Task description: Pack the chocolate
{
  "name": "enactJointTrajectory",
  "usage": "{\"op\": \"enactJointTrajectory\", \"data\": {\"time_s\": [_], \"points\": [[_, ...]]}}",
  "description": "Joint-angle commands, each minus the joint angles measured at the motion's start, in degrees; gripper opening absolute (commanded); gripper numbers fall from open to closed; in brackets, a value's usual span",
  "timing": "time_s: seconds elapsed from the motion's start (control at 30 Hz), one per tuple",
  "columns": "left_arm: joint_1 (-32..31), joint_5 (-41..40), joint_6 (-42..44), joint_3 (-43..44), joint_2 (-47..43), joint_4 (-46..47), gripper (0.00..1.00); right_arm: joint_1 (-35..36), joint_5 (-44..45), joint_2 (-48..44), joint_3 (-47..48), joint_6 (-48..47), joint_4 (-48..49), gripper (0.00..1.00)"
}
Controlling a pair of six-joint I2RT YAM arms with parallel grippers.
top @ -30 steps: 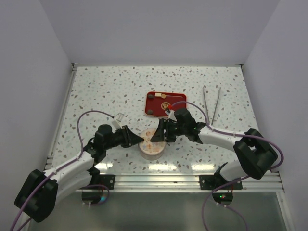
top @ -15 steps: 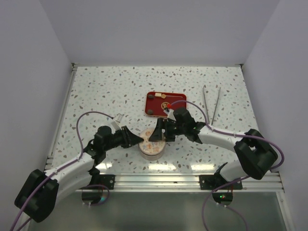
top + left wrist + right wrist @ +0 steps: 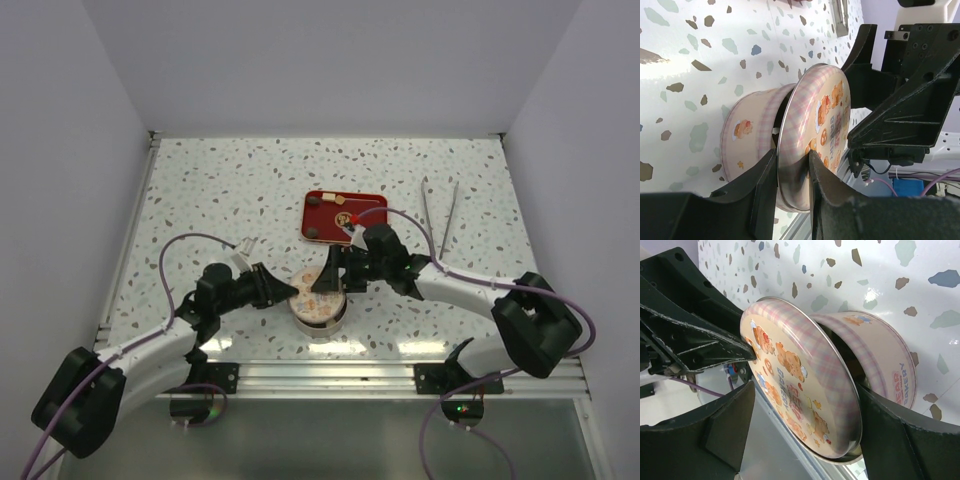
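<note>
Top external view: the chocolate (image 3: 314, 234) lies in the red tray (image 3: 371, 205), far of centre, where at least two dark pieces show, unpacked. Near of the tray stands the bear-print round tin (image 3: 747, 132), its lid (image 3: 822, 130) tilted on edge at the opening; the contents are hidden. Left gripper (image 3: 791, 165): jaws narrow, pinching the lid rim. Right gripper (image 3: 805, 395): jaws wide, apparently clamping the lid across its width. Judgement: packing is incomplete.
</note>
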Motion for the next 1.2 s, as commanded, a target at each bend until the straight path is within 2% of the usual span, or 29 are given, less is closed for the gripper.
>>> {"op": "enactJointTrajectory", "data": {"time_s": [0.0, 0.23, 0.63, 1.17], "points": [[0.2, -2.2, 1.2, -2.5, 1.7, -2.7, 0.18, 0.0, -1.0, -3.4, -0.3, -0.3, 2.7, 0.8], [0.2, 0.8, -2.9, -3.2, 1.2, 0.6, 0.18, -0.1, -1.8, -6.2, 0.1, 0.4, 2.6, 0.79], [0.2, 2.3, -6.5, -4.3, 0.0, 0.1, 0.17, 0.0, 1.9, -8.6, 2.4, -2.5, -6.2, 0.79], [0.2, 0.9, -6.9, -4.6, 0.6, 0.5, 0.15, 0.0, 4.7, -11.8, 3.1, -4.6, -11.6, 0.79]]}}
